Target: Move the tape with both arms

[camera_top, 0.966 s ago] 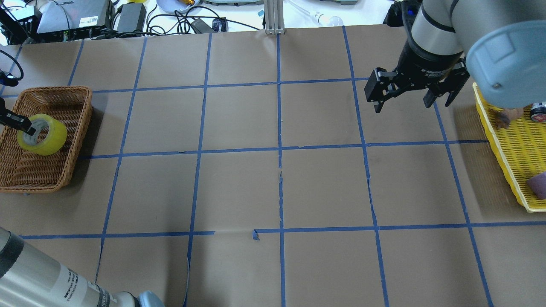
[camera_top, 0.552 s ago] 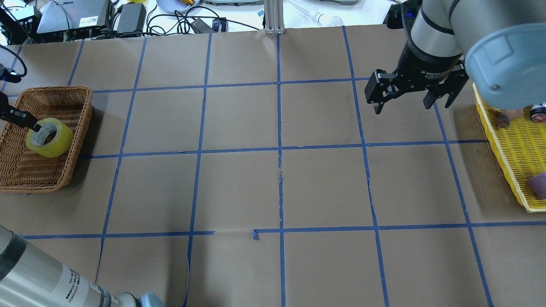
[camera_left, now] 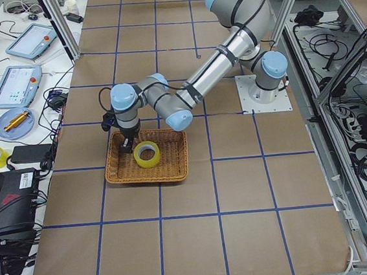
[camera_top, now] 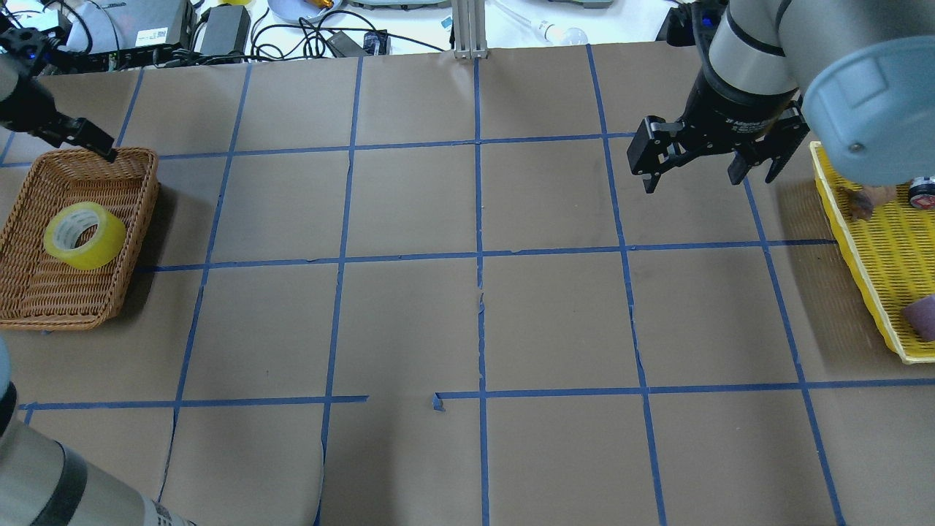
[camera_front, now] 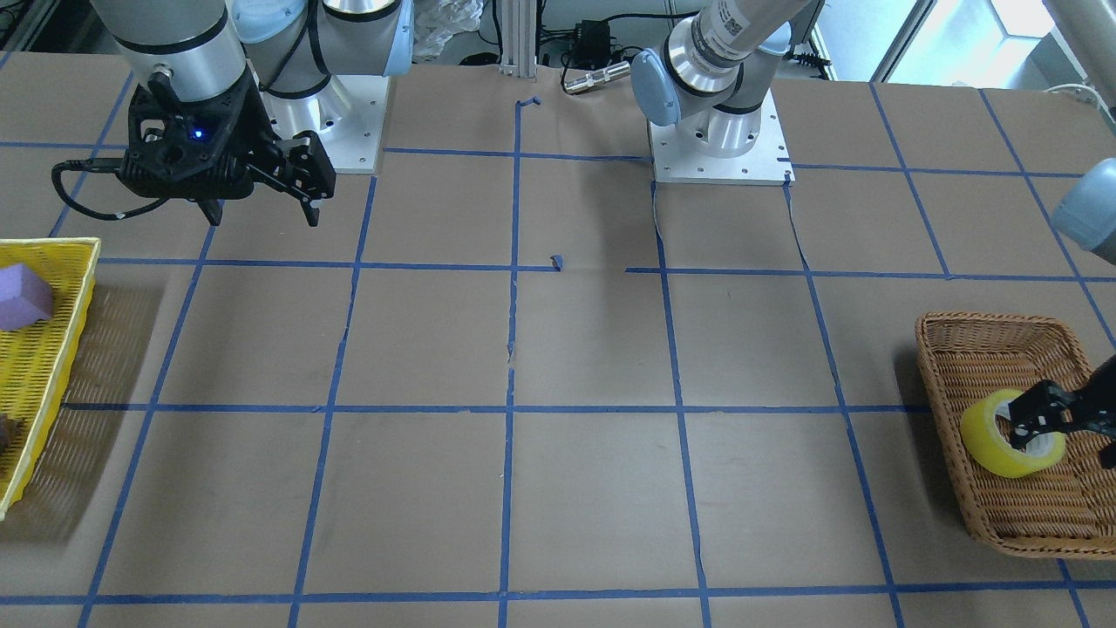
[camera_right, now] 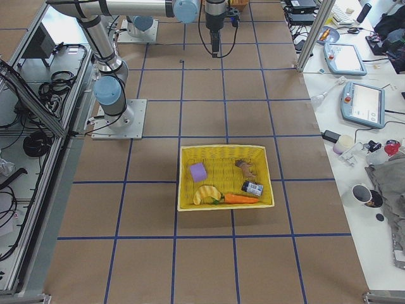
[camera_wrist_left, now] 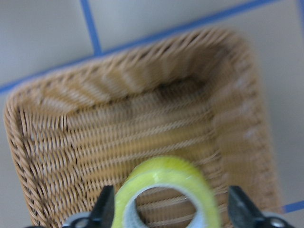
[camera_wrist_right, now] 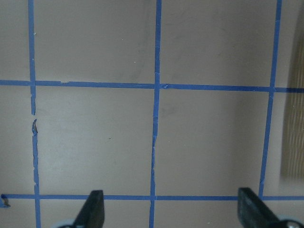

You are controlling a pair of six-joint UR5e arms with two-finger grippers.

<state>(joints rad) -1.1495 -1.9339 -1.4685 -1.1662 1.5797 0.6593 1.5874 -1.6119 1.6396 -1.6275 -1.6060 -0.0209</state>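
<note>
Left claw (camera_wrist_left: 172,208) was spread wide, gripping nothing, poised above the tape (camera_top: 109,242). The tape lay free inside the basket (camera_top: 151,196) at my left end of the tabletop (camera_top: 409,321). Right claw (camera_top: 703,175) hung apart and empty, well away from both. I judged the tape delivered. The next move called for moving the left claw sideways away from the basket.

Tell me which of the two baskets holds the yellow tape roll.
The brown wicker basket on the robot's left: the tape lies inside it. The yellow plastic basket holds a purple block but no tape.
</note>
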